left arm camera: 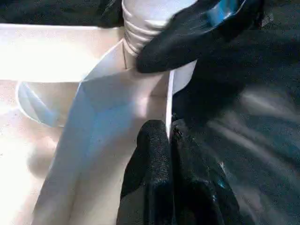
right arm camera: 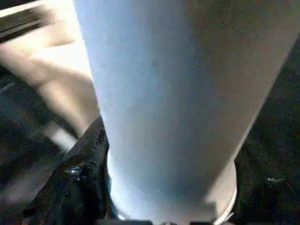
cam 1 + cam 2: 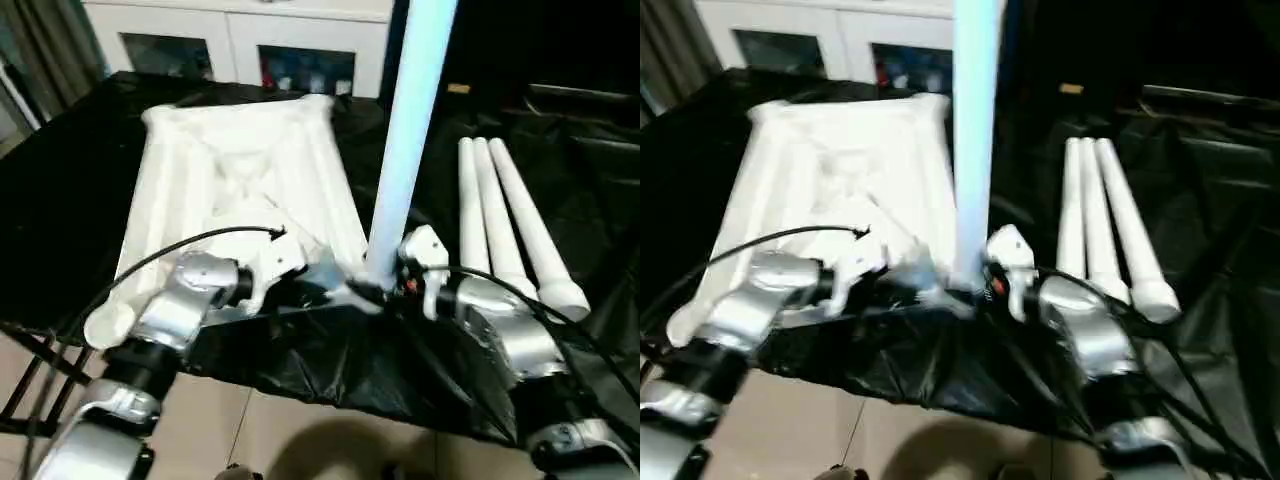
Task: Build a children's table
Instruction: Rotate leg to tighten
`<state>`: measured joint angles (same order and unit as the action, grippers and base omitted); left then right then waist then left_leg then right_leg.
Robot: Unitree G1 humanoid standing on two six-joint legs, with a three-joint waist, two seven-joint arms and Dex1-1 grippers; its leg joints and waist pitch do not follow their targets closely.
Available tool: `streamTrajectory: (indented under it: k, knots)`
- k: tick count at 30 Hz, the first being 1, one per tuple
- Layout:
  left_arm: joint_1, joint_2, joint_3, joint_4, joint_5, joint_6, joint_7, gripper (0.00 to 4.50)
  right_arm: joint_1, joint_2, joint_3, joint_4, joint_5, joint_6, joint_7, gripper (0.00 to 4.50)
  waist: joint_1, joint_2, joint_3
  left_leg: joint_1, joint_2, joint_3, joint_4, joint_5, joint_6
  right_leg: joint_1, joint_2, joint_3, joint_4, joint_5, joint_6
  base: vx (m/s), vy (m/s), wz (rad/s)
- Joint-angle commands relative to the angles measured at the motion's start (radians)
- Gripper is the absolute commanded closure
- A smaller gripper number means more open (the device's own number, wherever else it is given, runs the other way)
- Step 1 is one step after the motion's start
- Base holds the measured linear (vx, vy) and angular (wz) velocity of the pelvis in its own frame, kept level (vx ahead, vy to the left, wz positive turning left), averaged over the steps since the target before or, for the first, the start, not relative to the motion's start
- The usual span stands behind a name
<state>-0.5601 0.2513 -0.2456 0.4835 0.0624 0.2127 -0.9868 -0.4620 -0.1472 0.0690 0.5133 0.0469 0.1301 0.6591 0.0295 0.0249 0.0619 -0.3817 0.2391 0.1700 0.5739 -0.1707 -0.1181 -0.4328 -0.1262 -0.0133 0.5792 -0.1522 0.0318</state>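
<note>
The first leg [image 3: 408, 130] is standing upright at centre frame, being seated in the near corner socket of the upturned table top [image 3: 240, 170]. The right gripper [image 3: 385, 285] is clamping the leg's base; the left gripper [image 1: 168, 140] is pinching the top's rim. Next, it likely needs turning to screw it in. Three spare legs [image 3: 505, 215] are lying at right on the black surface [image 3: 60, 200].
</note>
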Motion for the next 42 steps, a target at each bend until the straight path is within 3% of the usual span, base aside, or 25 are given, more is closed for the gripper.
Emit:
streamTrajectory:
  k: [1, 6, 7, 8, 11, 13, 18, 23, 25, 26, 29, 33, 36, 39, 42]
  knots:
    - [-0.017, -0.082, -0.035, -0.009, 0.007, 0.03, 0.103, 4.5, 0.014, 0.099, 0.081, 0.071, -0.026, 0.049, -0.074, 1.74, -0.002, -0.003, -0.049, 0.007, -0.04, 0.026, -0.083, -0.355, -0.007, 0.043, 0.027, -0.016, -0.074, -0.41, -0.142, 0.0, 0.0, 0.0]
    - [-0.009, -0.147, -0.052, -0.026, 0.031, 0.059, 0.177, 4.5, -0.029, 0.205, 0.08, 0.127, -0.065, 0.022, -0.245, 1.74, -0.006, -0.004, -0.043, 0.01, -0.045, 0.022, -0.086, -0.436, -0.008, 0.033, 0.03, -0.021, -0.091, -0.524, -0.089, 0.0, 0.0, 0.0]
    - [-0.009, -0.149, -0.053, -0.027, 0.033, 0.057, 0.179, 4.5, -0.034, 0.211, 0.074, 0.133, -0.063, 0.014, -0.252, 1.39, -0.007, -0.008, -0.042, 0.012, -0.045, 0.02, -0.087, -0.451, -0.005, 0.03, 0.03, -0.023, -0.096, -0.549, -0.072, 0.0, 0.0, 0.0]
    - [-0.01, -0.15, -0.053, -0.027, 0.034, 0.055, 0.177, 4.5, -0.038, 0.214, 0.065, 0.137, -0.054, 0.011, -0.248, 1.18, -0.006, -0.006, -0.041, 0.014, -0.046, 0.02, -0.088, -0.459, -0.004, 0.028, 0.031, -0.024, -0.098, -0.562, -0.066, 0.0, 0.0, 0.0]
    - [-0.01, -0.14, -0.055, -0.029, 0.037, 0.038, 0.161, 4.5, -0.049, 0.211, 0.041, 0.149, -0.045, 0.011, -0.24, 0.94, -0.007, -0.005, -0.042, 0.015, -0.045, 0.019, -0.089, -0.466, 0.002, 0.026, 0.032, -0.023, -0.101, -0.556, -0.061, 0.0, 0.0, 0.0]
    - [-0.008, -0.124, -0.058, -0.035, 0.032, 0.027, 0.143, 4.5, -0.053, 0.192, 0.045, 0.152, -0.054, -0.002, -0.24, 0.59, -0.005, -0.004, -0.045, 0.012, -0.043, 0.019, -0.093, -0.442, 0.005, 0.031, 0.032, -0.022, -0.097, -0.501, -0.078, 0.0, 0.0, 0.0]
    - [0.011, -0.061, -0.055, -0.069, -0.003, -0.014, 0.042, 4.5, -0.057, 0.106, 0.06, 0.159, -0.071, -0.061, -0.154, 0.53, -0.003, -0.003, -0.05, 0.009, -0.038, 0.024, -0.092, -0.401, 0.014, 0.038, 0.033, -0.018, -0.082, -0.356, -0.137, 0.0, 0.0, 0.0]
    - [0.021, 0.005, -0.054, -0.089, -0.026, -0.039, -0.078, 4.5, -0.017, 0.0, 0.098, 0.067, -0.021, -0.083, 0.116, 0.53, 0.0, -0.004, -0.057, 0.007, -0.036, 0.031, -0.082, -0.302, 0.055, 0.052, 0.034, -0.016, -0.065, -0.196, -0.206, 0.035, -0.005, 0.01]
    - [0.014, 0.033, -0.054, -0.067, -0.025, -0.057, -0.112, 4.5, 0.012, -0.055, 0.127, 0.001, 0.02, -0.075, 0.266, 0.53, 0.008, 0.0, -0.061, 0.013, -0.035, 0.035, -0.071, -0.248, 0.081, 0.05, 0.037, -0.014, -0.055, -0.106, -0.24, 0.065, -0.007, 0.05]
    - [0.011, 0.037, -0.054, -0.061, -0.025, -0.061, -0.117, 4.5, 0.015, -0.064, 0.131, -0.008, 0.028, -0.071, 0.29, 0.53, 0.01, 0.0, -0.061, 0.008, -0.036, 0.035, -0.069, -0.206, 0.092, 0.056, 0.037, -0.014, -0.047, -0.048, -0.257, 0.066, -0.005, 0.06]
    - [-0.004, 0.059, -0.056, -0.037, -0.031, -0.075, -0.151, 4.5, 0.034, -0.118, 0.16, -0.064, 0.064, -0.049, 0.412, 0.53, 0.016, -0.001, -0.062, 0.007, -0.038, 0.035, -0.064, -0.155, 0.106, 0.063, 0.037, -0.017, -0.038, 0.015, -0.276, 0.019, 0.0, 0.0]
    - [-0.02, 0.077, -0.06, -0.014, -0.033, -0.087, -0.183, 4.5, 0.045, -0.161, 0.186, -0.099, 0.077, -0.04, 0.505, 0.87, 0.022, 0.0, -0.062, 0.011, -0.035, 0.037, -0.061, -0.16, 0.113, 0.062, 0.036, -0.016, -0.035, 0.018, -0.286, 0.0, 0.0, 0.0]
    - [-0.042, 0.083, -0.058, 0.017, -0.033, -0.103, -0.2, 4.5, 0.046, -0.18, 0.201, -0.115, 0.072, -0.025, 0.55, 0.97, 0.025, -0.002, -0.057, 0.012, -0.033, 0.04, -0.064, -0.211, 0.104, 0.059, 0.032, -0.015, -0.044, -0.069, -0.277, 0.0, 0.0, 0.0]
    - [-0.05, 0.082, -0.056, 0.028, -0.032, -0.106, -0.202, 4.5, 0.042, -0.174, 0.202, -0.108, 0.067, -0.027, 0.546, 1.25, 0.027, -0.004, -0.054, 0.013, -0.033, 0.038, -0.07, -0.259, 0.074, 0.056, 0.029, -0.013, -0.052, -0.17, -0.248, 0.0, 0.0, 0.0]
    - [-0.057, 0.083, -0.058, 0.039, -0.036, -0.11, -0.204, 4.5, 0.042, -0.17, 0.205, -0.113, 0.072, -0.019, 0.542, 1.48, 0.026, -0.004, -0.053, 0.013, -0.033, 0.037, -0.073, -0.28, 0.057, 0.053, 0.029, -0.012, -0.056, -0.209, -0.23, 0.0, 0.0, 0.0]
